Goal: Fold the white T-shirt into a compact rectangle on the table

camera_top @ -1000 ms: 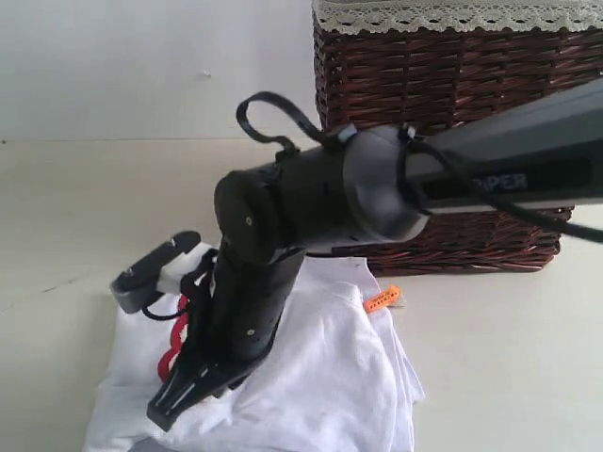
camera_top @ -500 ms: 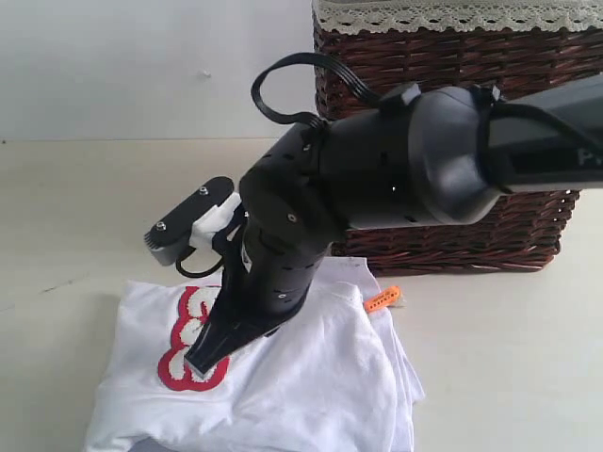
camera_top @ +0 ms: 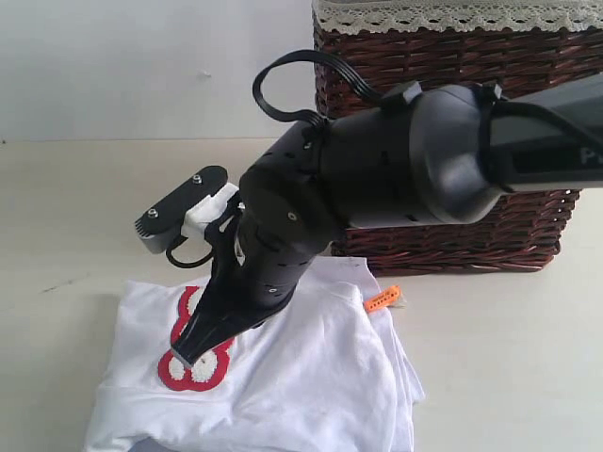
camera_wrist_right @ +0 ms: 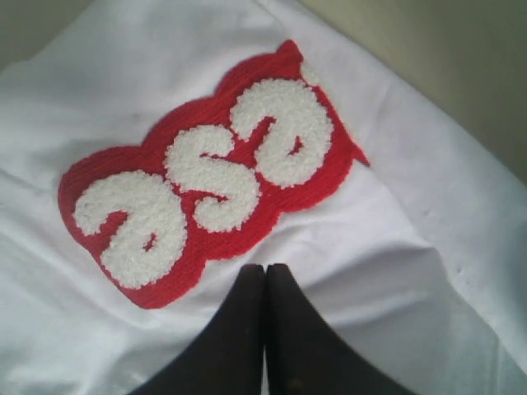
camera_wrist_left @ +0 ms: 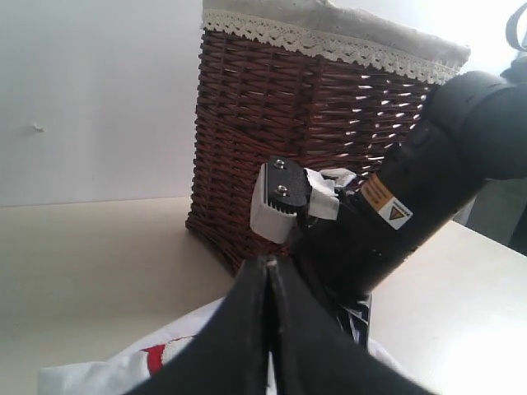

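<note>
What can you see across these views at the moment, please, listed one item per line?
white T-shirt: one, white, lying rumpled on the table in front of the basket
fuzzy lettering: one patch, red and white, on the shirt's chest
tag: one, orange, at the shirt's edge nearest the basket
wicker basket: one, dark brown, at the back of the table
lace trim: one band, cream, around the basket's rim
table: one, pale cream
wall: one, white, behind
right gripper: one, black, shut, tip over the lettering
left gripper: one, black, shut, pointing toward the basket
</note>
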`<state>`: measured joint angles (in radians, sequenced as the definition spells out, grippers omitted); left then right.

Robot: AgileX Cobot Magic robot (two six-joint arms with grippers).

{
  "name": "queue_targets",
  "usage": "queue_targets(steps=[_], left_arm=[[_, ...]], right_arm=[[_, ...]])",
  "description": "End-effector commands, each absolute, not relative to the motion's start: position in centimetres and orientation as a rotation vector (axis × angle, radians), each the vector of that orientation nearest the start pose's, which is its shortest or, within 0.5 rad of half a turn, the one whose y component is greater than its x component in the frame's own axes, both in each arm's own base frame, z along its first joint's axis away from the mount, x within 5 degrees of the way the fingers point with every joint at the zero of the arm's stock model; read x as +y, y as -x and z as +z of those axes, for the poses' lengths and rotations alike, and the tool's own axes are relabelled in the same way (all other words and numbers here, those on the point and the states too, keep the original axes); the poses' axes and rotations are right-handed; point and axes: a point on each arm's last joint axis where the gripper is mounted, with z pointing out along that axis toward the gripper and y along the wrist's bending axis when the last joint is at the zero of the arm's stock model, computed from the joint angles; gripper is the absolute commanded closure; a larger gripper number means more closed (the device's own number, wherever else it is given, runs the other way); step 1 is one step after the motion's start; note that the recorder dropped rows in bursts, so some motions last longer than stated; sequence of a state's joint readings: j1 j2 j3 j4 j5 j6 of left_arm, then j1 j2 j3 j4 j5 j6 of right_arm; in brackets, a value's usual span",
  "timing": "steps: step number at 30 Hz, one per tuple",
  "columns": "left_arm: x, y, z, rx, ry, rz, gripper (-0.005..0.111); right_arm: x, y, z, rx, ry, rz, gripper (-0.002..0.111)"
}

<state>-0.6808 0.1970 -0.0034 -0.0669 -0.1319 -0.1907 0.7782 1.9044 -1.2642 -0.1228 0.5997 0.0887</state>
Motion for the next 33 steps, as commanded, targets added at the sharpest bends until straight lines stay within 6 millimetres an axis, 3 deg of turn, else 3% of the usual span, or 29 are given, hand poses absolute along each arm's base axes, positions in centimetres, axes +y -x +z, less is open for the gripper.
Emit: queue_targets(steps=[1, 14, 28, 33], left_arm=[[-4.6, -5.7, 21.3, 1.549, -0.335, -0.733, 0.107], [-4.3, -5.7, 21.4, 1.523, -0.353, -0.677, 0.107], [-1.2, -5.6, 22.0, 1.426, -0.008, -0.341, 0.107], [-0.6, -5.5, 22.0, 1.411, 0.021, -0.213, 0.107]], right_arm=[[27.1, -28.3, 18.4, 2.502, 1.023, 0.143, 0.108], [27.1, -28.3, 18.4, 2.502, 1.023, 0.143, 0.108], [27.4, -28.5, 18.6, 2.457, 1.009, 0.172, 0.108], [27.5, -28.6, 18.7, 2.452, 1.007, 0.176, 0.108]])
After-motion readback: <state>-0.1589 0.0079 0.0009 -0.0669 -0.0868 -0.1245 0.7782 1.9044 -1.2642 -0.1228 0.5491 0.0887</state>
